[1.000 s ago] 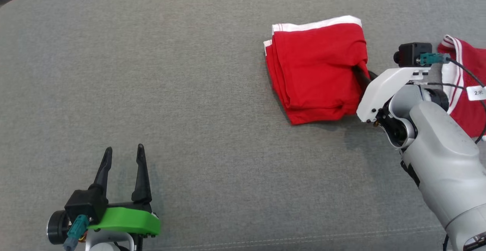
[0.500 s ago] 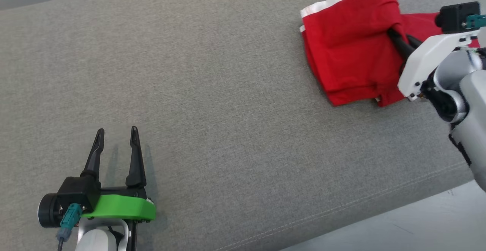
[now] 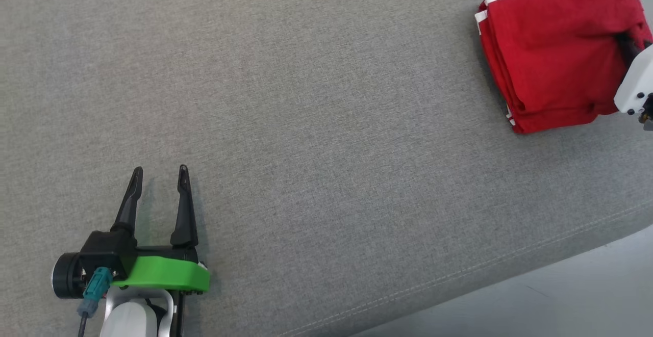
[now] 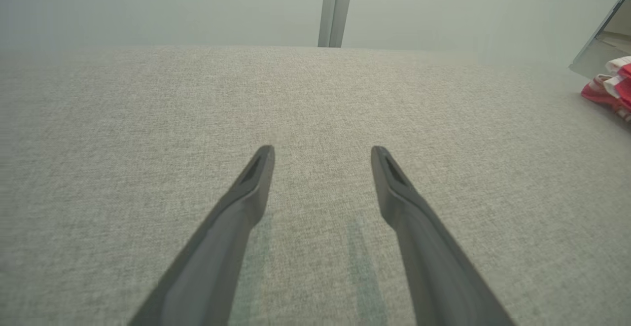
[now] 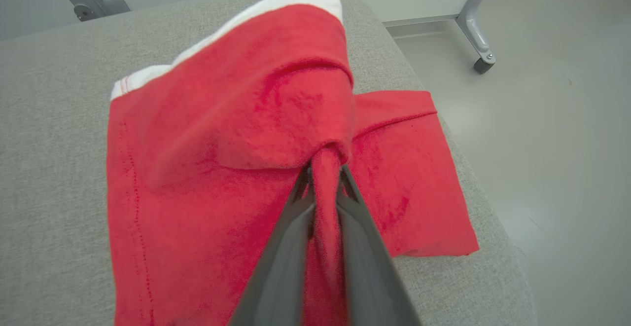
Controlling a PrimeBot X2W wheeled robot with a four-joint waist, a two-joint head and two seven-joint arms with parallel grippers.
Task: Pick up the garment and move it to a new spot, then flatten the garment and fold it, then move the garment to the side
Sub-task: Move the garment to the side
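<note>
red garment (image 5: 222, 119), pinched between right fingers (image 5: 276, 267); left fingers (image 4: 231, 227) apart

Left gripper (image 3: 160, 170): low at lower left, fingers parted, pointing forward. Right gripper (image 5: 325, 175): fingers pinched together on a garment (image 5: 207, 133) fold.
</note>
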